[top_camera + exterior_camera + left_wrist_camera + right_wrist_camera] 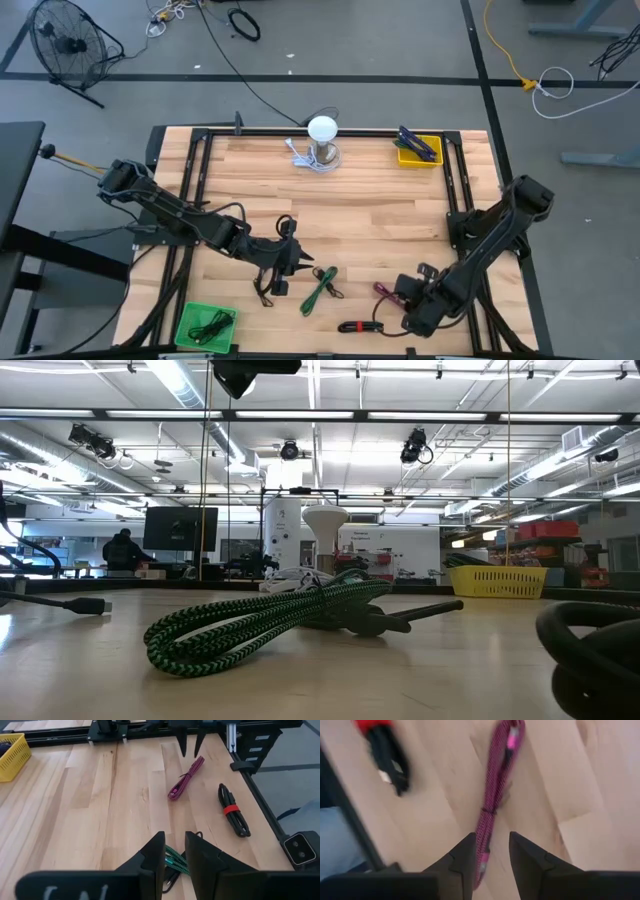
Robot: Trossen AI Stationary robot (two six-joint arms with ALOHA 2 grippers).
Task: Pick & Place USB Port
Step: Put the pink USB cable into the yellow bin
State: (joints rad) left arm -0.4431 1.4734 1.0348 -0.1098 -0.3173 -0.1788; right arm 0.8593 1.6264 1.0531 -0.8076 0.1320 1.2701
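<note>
Several coiled USB cables lie flat on the wooden table near its front edge. My right gripper [492, 840] [405, 295] points down, open, above one end of the pink cable [495, 795] [186, 779]. Its fingers are still well above that end. My left gripper [172, 840] [298, 258] hangs in the air at the table's middle, fingers slightly apart with nothing between their tips. The green cable [320, 290] [260, 622] lies below it. A black cable [268, 288] lies close to it.
A black cable with a red tie [360, 326] [232, 810] lies near the front edge, right of centre. A green bin [190, 335] holding a black cable sits front left. A yellow bin [405, 158] and a white lamp [322, 135] stand at the far edge.
</note>
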